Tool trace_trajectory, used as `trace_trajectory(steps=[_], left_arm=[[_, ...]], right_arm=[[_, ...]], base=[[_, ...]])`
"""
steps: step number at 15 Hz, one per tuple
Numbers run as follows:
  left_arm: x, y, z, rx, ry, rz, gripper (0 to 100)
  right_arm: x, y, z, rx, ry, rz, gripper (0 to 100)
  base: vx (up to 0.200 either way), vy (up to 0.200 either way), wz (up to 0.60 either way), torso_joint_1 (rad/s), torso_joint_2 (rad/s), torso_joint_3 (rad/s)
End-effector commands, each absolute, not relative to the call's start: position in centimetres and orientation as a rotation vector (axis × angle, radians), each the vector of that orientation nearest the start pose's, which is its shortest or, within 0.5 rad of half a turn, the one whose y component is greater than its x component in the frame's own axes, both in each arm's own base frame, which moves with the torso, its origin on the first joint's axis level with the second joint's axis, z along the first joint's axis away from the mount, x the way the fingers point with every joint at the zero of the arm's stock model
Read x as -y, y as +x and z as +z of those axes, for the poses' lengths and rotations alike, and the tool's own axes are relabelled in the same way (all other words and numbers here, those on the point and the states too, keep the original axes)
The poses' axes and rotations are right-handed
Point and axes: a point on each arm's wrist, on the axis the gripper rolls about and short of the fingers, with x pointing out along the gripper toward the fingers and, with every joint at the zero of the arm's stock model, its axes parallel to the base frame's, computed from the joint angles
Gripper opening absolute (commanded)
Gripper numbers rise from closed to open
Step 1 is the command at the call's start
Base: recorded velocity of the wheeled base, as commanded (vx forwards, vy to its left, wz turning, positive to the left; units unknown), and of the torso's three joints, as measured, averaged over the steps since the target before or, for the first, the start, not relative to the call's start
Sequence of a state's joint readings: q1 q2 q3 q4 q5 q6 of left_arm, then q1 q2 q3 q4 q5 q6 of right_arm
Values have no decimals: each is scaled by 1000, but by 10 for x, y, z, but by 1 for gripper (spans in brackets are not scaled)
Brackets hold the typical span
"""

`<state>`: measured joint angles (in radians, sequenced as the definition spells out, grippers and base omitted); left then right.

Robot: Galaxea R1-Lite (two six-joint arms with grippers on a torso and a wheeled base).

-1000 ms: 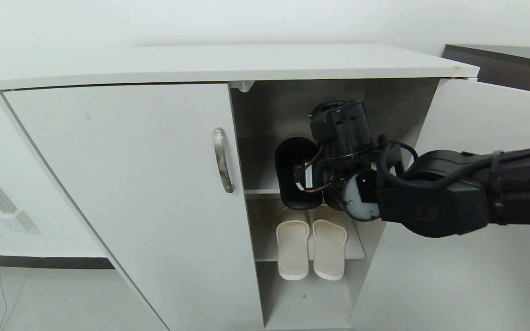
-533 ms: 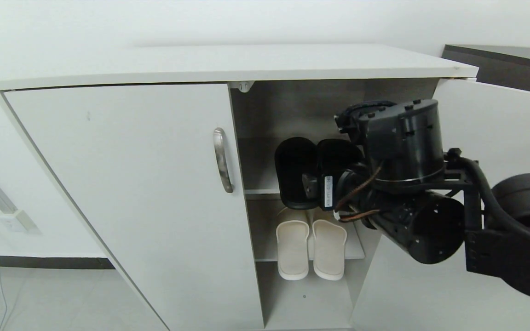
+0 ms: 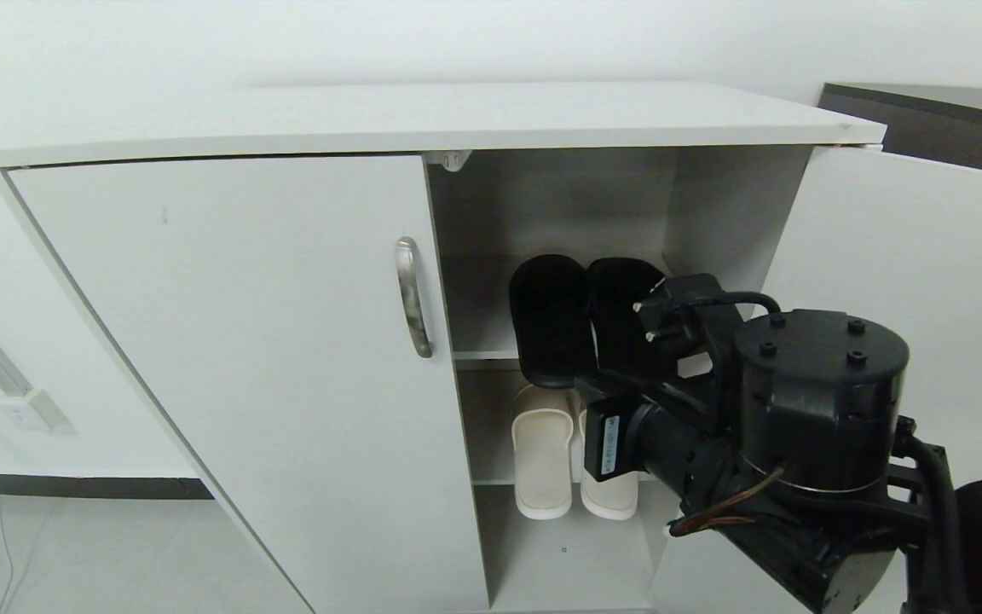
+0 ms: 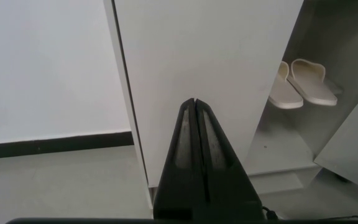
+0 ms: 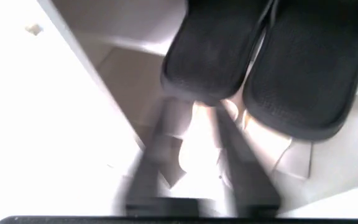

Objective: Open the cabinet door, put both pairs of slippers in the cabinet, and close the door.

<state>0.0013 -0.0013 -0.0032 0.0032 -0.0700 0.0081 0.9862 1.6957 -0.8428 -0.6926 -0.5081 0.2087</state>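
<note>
Black pair of slippers [image 3: 551, 317] on the upper shelf [image 3: 478, 307] of the cabinet [image 3: 457, 111], side by side and touching, heels overhanging the shelf's front edge; white pair [image 3: 542, 460] on the lower shelf [image 3: 491, 426] directly beneath, also side by side. Right door [image 3: 883, 256] swung wide open; left door [image 3: 244, 341] closed, its metal handle [image 3: 413, 297] upright near its inner edge.

Right gripper [image 5: 194, 115]: fingers [image 5: 154, 162] blurred but clearly apart, a moderate gap between them, nothing held and nothing touched; through the gap the white pair shows, with the black pair [image 5: 216, 50] just beyond the tips. Right arm [image 3: 798, 426] sits outside the cabinet, in front of the open compartment, its wrist covering part of the right white slipper in the head view.

Left gripper [image 4: 194, 102]: fingers pressed together, no gap, empty; low, facing the closed left door, white pair [image 4: 312, 78] off to one side.

Change: 1.0 s ago the right wrist was inside the upper compartment, hiding the right black slipper; 0.5 s ago it had drawn back and both black slippers showed; now it is farther back, in front of the opening. Both pairs unmoved; doors unchanged.
</note>
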Motion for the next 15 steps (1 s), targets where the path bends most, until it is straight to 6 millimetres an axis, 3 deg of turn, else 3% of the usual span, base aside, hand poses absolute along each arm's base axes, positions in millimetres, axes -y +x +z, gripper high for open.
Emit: trace_trajectory(steps=[1,13,15], left_arm=[[2,-23,76,0,9,-69,0],[2,-23,76,0,9,-69,0],[2,-23,76,0,8,-69,0]], right_arm=[[-252,179,188,-191,71,463,0],[-254,176,180,-208,34,472,0],[-254,175,178,-214,29,471,0]], base=[[0,0,0,0,0,0],[0,0,0,0,0,0],[-200,0,0,5,0,5]])
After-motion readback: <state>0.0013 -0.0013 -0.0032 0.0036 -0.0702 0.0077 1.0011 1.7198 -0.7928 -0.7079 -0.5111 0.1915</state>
